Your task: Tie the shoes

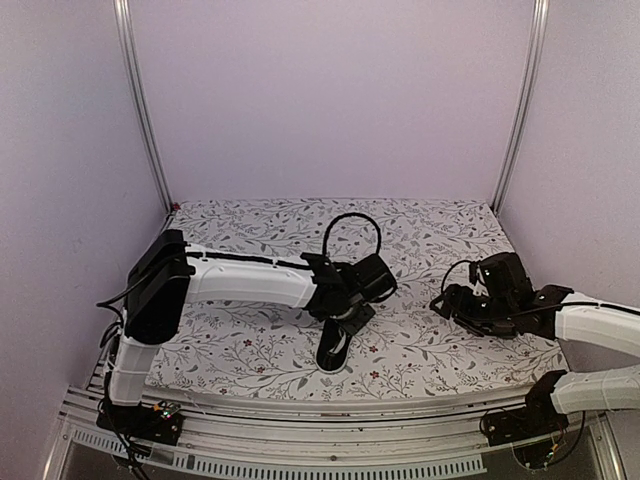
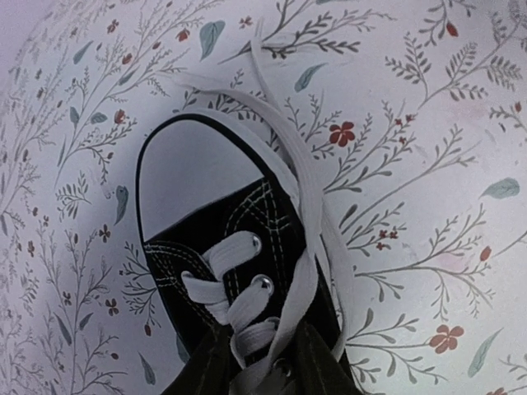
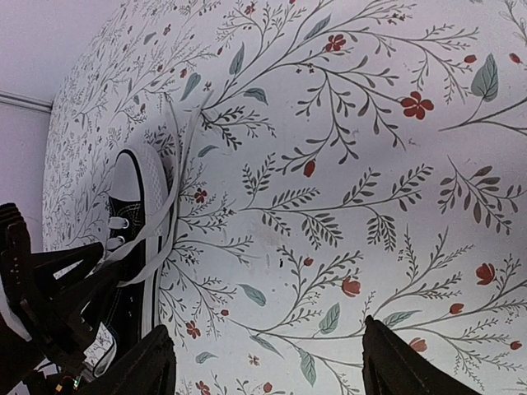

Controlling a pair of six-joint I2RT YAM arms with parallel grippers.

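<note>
Left wrist view: risk of skidding the sneaker [image 2: 222, 247] across the table [image 2: 428, 123], or of pinching upper canvas or just one strand of the white laces [image 2: 309, 239], with the left end effector [image 2: 263, 374] low over the eyelets [image 2: 257, 243], part-closed, lace between the jaws, firm hold impossible to confirm. Black canvas, white toe cap [image 2: 185, 177], laces untied and trailing loose past the toe; lying near the table's front middle, directly beneath that arm. Well off to the right, right end effector [image 3: 268, 362] spread wide, holding nothing.
</note>
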